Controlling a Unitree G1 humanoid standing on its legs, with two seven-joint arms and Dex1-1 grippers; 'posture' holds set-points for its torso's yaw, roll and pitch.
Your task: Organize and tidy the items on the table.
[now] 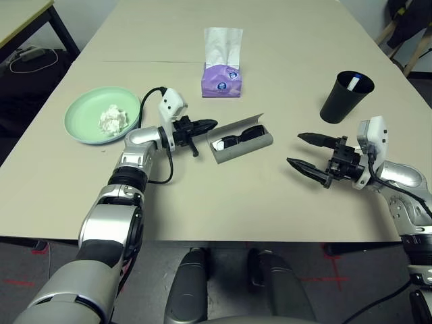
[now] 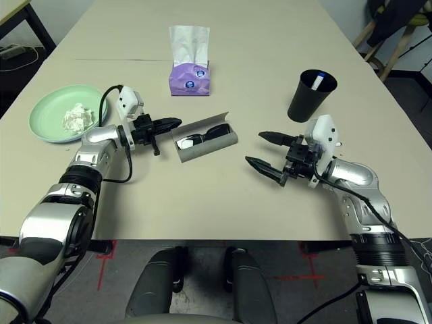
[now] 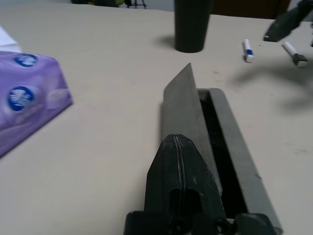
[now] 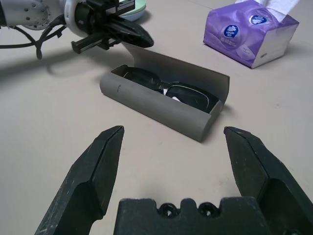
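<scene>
Because the surface [image 1: 283, 202] is wide and bare around the middle, we have room to work without crowding anything. We judge the step in hand to be shutting the grey glasses case [image 1: 241, 142], which lies near the middle of the surface, somewhat toward the near edge, with its lid [image 4: 181, 66] raised and the black sunglasses [image 4: 168, 90] already lying inside it.

Toward the left edge sits the pale green plate [image 1: 84, 111] with the crumpled tissue wad [image 1: 113, 119] on it; the purple tissue box [image 1: 221, 79] stands beyond the case, toward the far edge; the black cup [image 1: 345, 96] stands toward the right edge with a white pen [image 1: 355, 82] in it, and two more white pens [image 3: 271, 50] lie on the surface near it.

Our left pincer [image 1: 202, 126] is clenched with nothing in it, level, its tip just beside the raised lid at the case's left end. To do this well, we push the lid over with the closed tip, slowly and from behind, so the case does not slide away. Our right pincer [image 1: 309, 153] is released wide and empty, apart from the case on its left; it could brace that end.
</scene>
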